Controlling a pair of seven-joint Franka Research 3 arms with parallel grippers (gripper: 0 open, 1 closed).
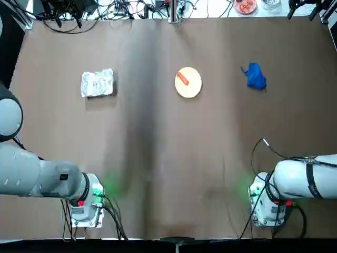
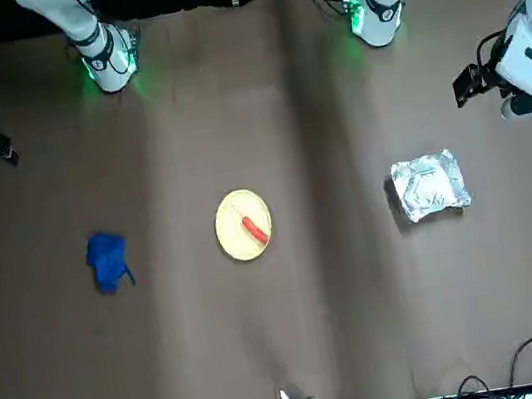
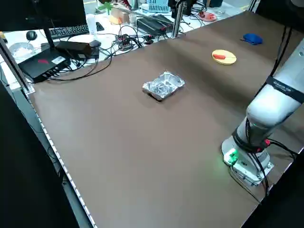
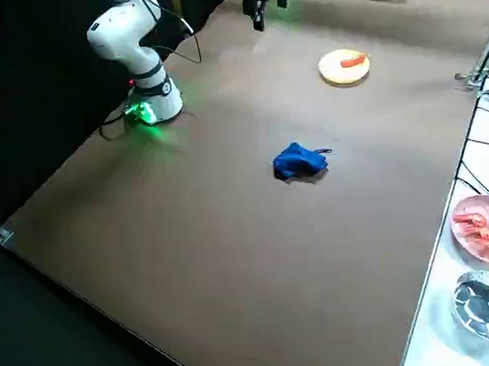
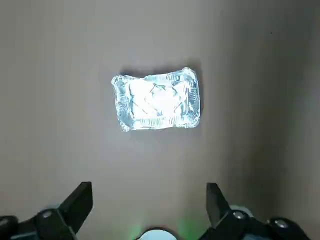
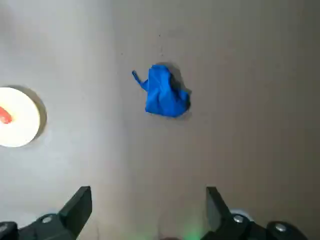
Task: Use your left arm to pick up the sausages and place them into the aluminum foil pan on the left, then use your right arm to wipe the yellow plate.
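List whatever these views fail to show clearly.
- Left gripper: cut off by the top view's upper edge.
- Sausage: partly cut off by the right wrist view's left edge.
- Plate: the sausage hides the patch beneath it in the top view.
- Cloth: its folds hide its underside there.

Brown table (image 1: 152, 158) | foil pan (image 1: 98, 83); yellow plate (image 1: 190, 90); blue cloth (image 1: 255, 77)

No readable text, number or brand anywhere, only a small pale label on the black box (image 3: 43, 65) near the table's corner, its print too small to make out
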